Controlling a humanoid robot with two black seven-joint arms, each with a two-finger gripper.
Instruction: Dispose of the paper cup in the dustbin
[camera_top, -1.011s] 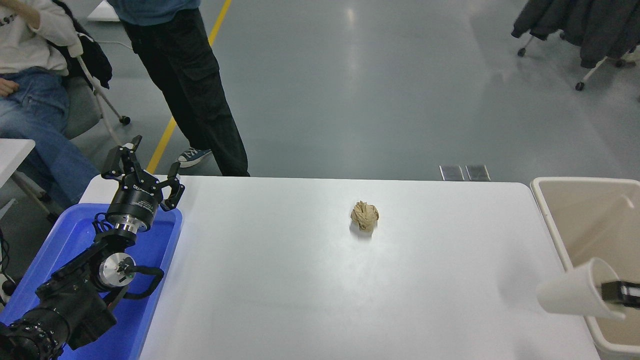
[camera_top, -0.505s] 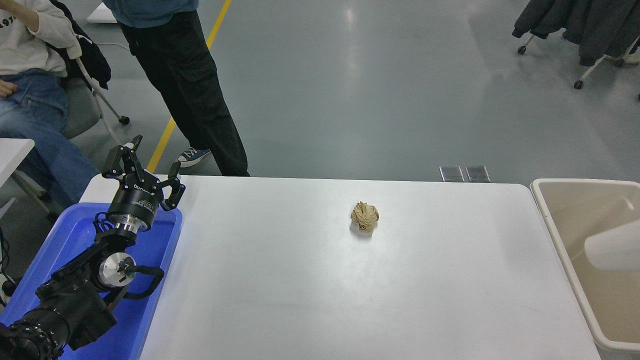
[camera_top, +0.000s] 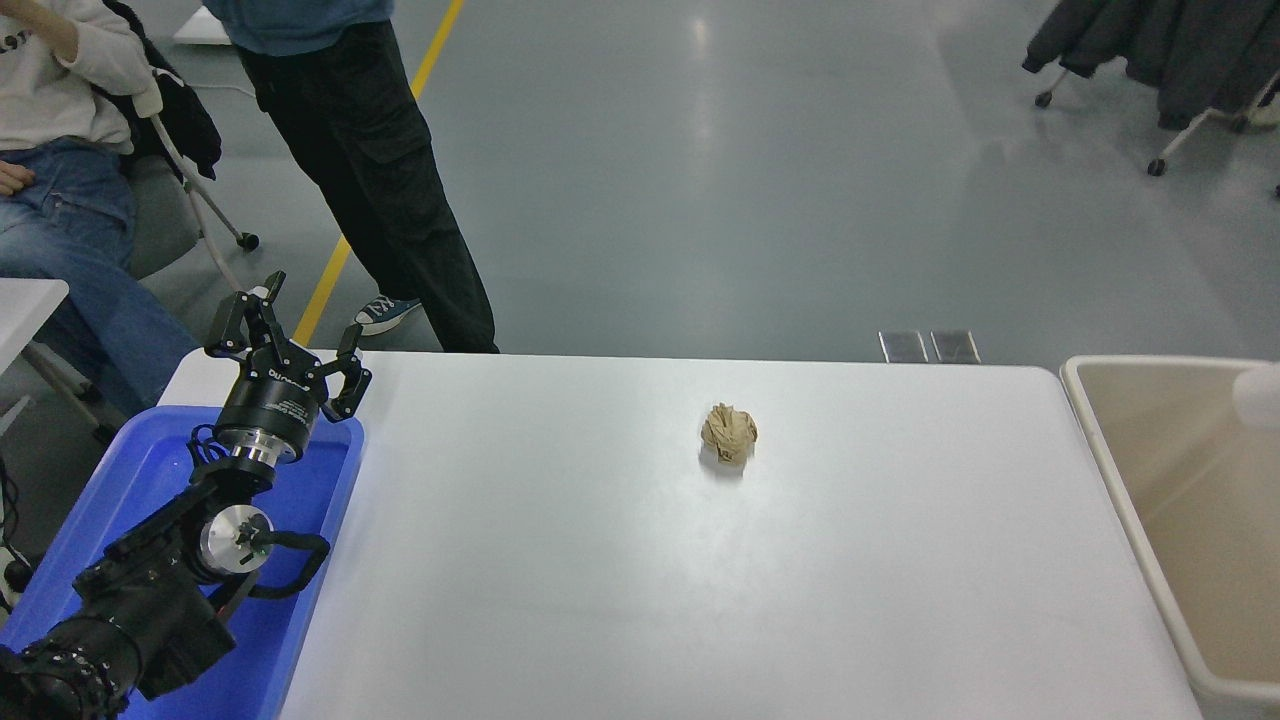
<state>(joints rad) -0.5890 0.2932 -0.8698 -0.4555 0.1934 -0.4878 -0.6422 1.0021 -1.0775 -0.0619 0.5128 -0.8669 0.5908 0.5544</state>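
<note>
a crumpled brown paper ball (camera_top: 729, 432) sits alone near the middle of the white table (camera_top: 640, 600), a little toward the far edge, casting a small shadow on its near side. a blue plastic tray (camera_top: 300, 600) lies at the table's left end, reaching the near edge of the picture. beyond the table, a person in black trousers (camera_top: 385, 190) and dark sneakers stands on the grey floor beside a yellow floor line (camera_top: 335, 265). another person in blue jeans (camera_top: 60, 240) sits at the far left. dark coats (camera_top: 1160, 50) hang on a wheeled rack at the top right. two metal floor plates (camera_top: 928, 346) lie just past the table's far edge.
</note>
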